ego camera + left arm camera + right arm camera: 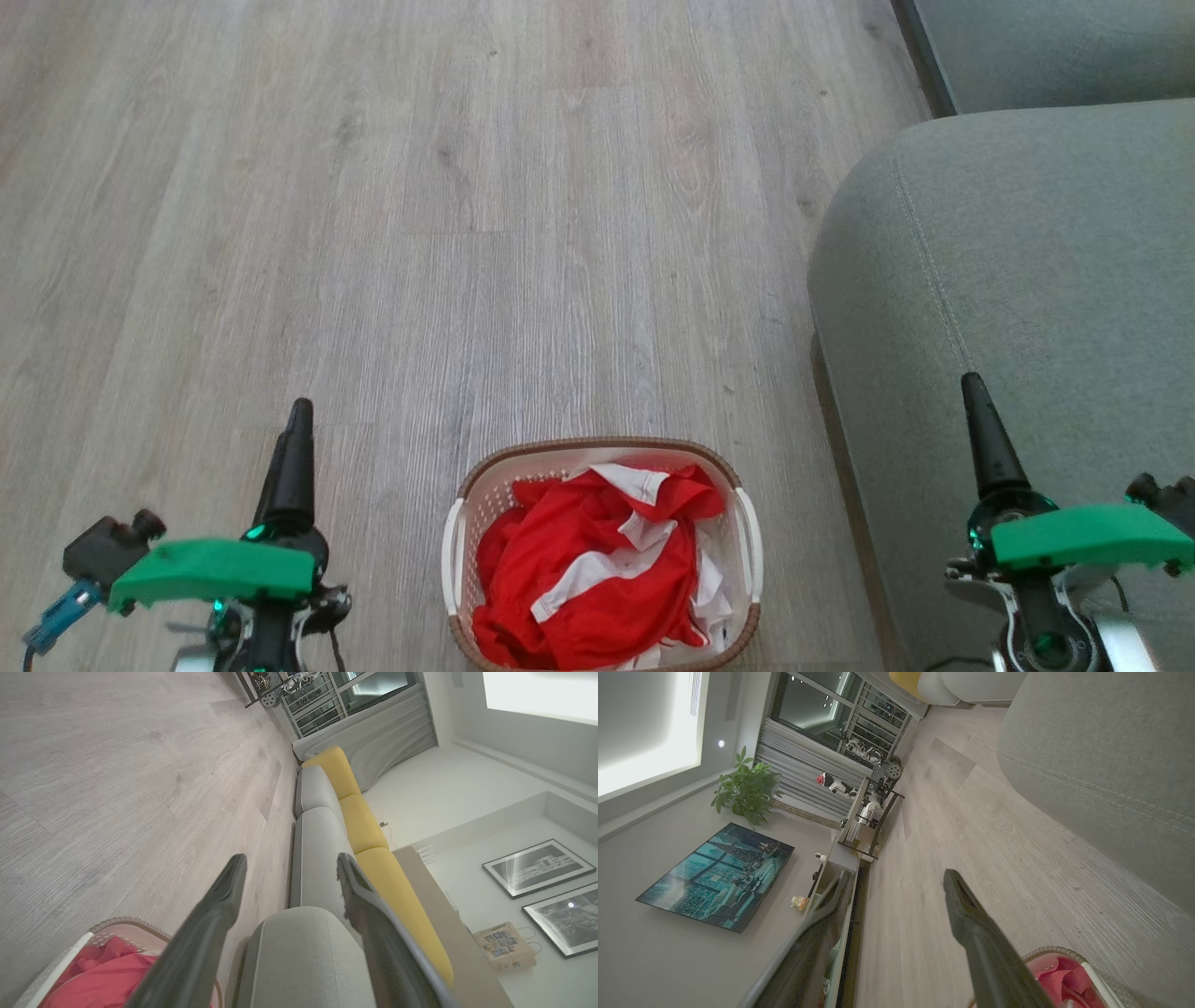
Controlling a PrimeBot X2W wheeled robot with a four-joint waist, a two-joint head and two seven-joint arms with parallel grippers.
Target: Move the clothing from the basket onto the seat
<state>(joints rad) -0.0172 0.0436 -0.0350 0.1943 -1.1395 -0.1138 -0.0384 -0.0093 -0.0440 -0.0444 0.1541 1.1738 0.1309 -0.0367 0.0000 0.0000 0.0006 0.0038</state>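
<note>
Red clothing (583, 574) with white stripes is heaped in the cream basket (467, 518) on the floor at the bottom middle of the head view. To its right lies the grey-green seat (1018, 271), with a stitched seam. My left gripper (297, 415) stands left of the basket, open and holding nothing. My right gripper (974, 385) hovers over the seat's near part, open and holding nothing. In the left wrist view my left gripper (287, 865) frames the seat (303, 952), with basket (100, 931) and clothing (100, 982) at lower left. The right wrist view has my right gripper (896, 877) with the basket (1052, 952) at lower right.
Pale wood floor (467, 205) spreads ahead and to the left. A second grey cushion (1055, 47) lies at the far right. In the wrist views, yellow back cushions (369, 826) line the sofa, and a TV (717, 875) and a shelf unit (873, 812) stand across the room.
</note>
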